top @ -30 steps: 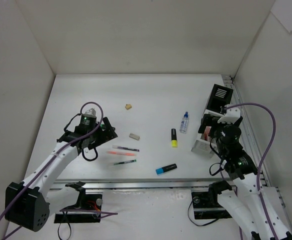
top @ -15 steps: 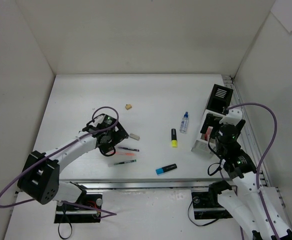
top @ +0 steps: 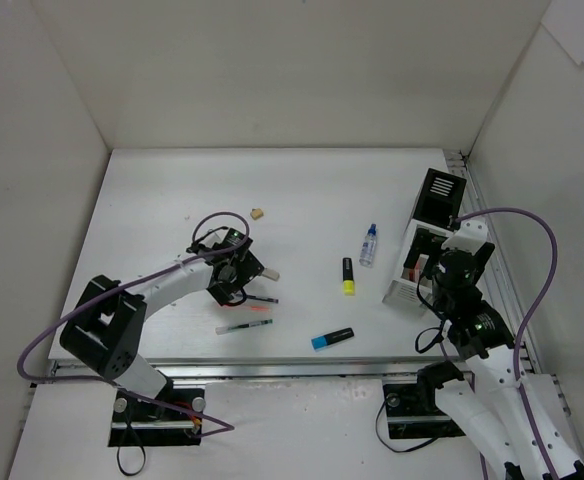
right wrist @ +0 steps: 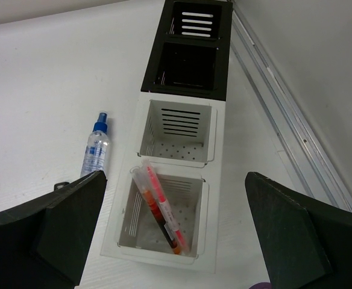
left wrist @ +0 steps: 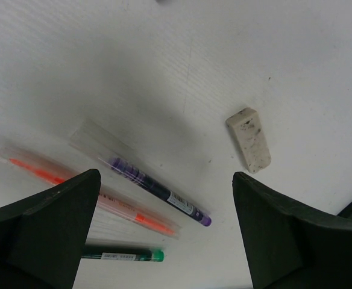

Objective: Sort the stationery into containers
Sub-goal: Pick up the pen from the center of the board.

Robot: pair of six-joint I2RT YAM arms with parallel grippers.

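Two pens [right wrist: 158, 208] lean in the nearest compartment of the organizer [right wrist: 175, 165] (glue bottle [right wrist: 96, 149] lying to its left).

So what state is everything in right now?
Left gripper, open, empty.
Right gripper, open, empty.
Organizer, two pens in its nearest white compartment.
Glue bottle, capped, lying flat.
White eraser, lying loose.
Purple pen, loose.
Orange pen, loose.
Green pen, loose.
Yellow highlighter, loose.
Blue highlighter, loose.
Tan eraser, loose.

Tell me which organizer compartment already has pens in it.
The white end compartment: two pens lean inside it. The middle white compartment and the black section show none.
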